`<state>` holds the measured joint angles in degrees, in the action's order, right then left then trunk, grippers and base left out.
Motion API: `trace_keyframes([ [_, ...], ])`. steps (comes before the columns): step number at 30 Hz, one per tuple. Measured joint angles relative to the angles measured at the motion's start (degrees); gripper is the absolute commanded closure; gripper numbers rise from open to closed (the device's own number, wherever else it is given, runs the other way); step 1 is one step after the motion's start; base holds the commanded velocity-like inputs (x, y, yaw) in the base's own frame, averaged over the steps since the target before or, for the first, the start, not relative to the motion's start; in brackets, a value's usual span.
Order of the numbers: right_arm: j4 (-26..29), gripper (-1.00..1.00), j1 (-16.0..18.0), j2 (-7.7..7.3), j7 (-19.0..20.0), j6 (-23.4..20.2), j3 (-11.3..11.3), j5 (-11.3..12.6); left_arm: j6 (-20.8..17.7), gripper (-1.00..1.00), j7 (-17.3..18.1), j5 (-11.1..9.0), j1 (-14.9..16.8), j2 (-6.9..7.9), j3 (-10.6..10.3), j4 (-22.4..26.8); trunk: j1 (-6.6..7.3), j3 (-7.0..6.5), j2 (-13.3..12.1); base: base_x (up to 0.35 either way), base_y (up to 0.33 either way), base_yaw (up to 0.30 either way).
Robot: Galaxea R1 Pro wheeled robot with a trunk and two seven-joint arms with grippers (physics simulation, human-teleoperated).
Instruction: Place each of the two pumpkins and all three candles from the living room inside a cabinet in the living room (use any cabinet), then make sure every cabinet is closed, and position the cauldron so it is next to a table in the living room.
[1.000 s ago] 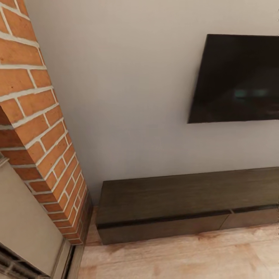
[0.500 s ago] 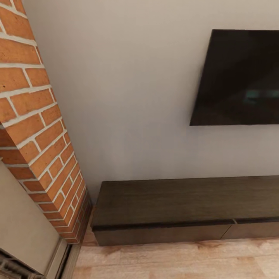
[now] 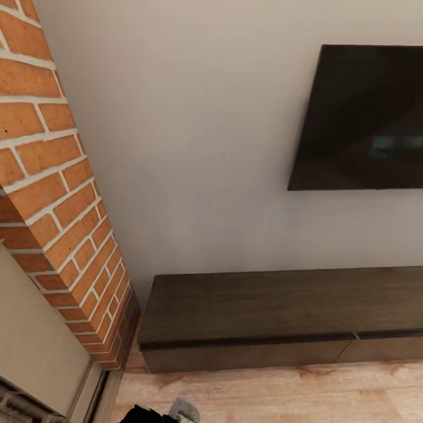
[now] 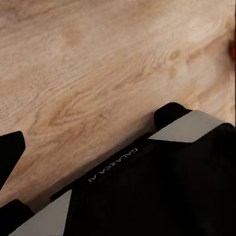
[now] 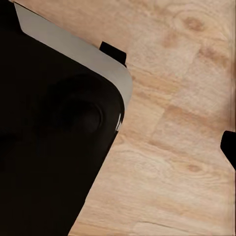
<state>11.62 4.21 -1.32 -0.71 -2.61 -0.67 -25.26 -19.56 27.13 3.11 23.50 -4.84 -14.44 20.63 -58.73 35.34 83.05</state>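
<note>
Pale wall (image 3: 194,147), brick chimney (image 3: 53,194) and black screen (image 3: 364,117) unchanged from half a second ago; cabinet (image 3: 276,311) low against the far wall, fronts closed. New: dark robot part (image 3: 155,413) at near edge. Both claws look open.

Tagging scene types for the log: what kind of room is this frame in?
Most likely a living room: a large black screen mounted on a pale wall, a long low dark wood cabinet beneath it with its fronts shut, a red brick chimney beside it, and light wood plank floor.
</note>
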Motion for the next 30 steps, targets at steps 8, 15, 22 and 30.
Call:
trace_keyframes([
  [8, 0.4, -1.00, 0.0, 0.11, -0.7, 0.0, 0.0, -6.1, -2.1, -1.00, 13.6, -0.1, 7.1, -1.09, -0.1, 4.7, 0.00, 0.00, 0.0, 0.000, 0.000, 0.000],
  [15, 1.4, -1.00, 0.0, 0.17, -1.9, 0.0, 0.0, -11.0, -7.6, -1.00, 20.0, -0.1, 8.1, -1.15, -0.1, 15.7, 0.00, 0.00, 0.0, 0.000, 0.000, 0.000],
  [22, 2.6, -1.00, 0.0, 0.18, -2.1, -0.1, 0.0, -17.5, -10.6, -1.00, 33.2, -0.4, 14.2, -2.27, -0.1, 22.6, 0.00, 0.00, 0.0, 0.000, 0.000, 0.000],
  [30, 9.5, -1.00, 0.0, 2.02, -17.9, 0.5, -1.9, -34.4, -10.0, -1.00, 42.4, -14.4, 20.3, -3.17, 0.1, 23.0, 0.00, 0.00, 0.0, 0.000, 0.000, 0.000],
])
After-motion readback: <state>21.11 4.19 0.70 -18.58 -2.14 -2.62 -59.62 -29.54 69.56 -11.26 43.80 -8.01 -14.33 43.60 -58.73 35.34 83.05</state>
